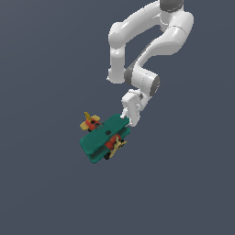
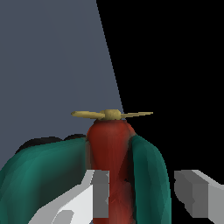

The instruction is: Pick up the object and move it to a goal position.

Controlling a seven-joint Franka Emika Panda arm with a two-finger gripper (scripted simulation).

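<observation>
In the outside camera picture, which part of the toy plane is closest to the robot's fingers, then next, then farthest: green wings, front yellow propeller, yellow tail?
1. Green wings: their upper edge sits right at the gripper.
2. Front yellow propeller: just below the fingers, on the plane's lower side.
3. Yellow tail: farthest, out toward the exterior view's left.

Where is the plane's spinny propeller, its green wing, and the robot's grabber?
propeller [image 2: 112, 114], wrist view, on its yellow hub.
green wing [image 1: 102, 137], exterior view, on the upper wing's flat top.
tool [image 2: 142, 194], wrist view, midway between its two grey fingertips, over the plane's wing.
</observation>
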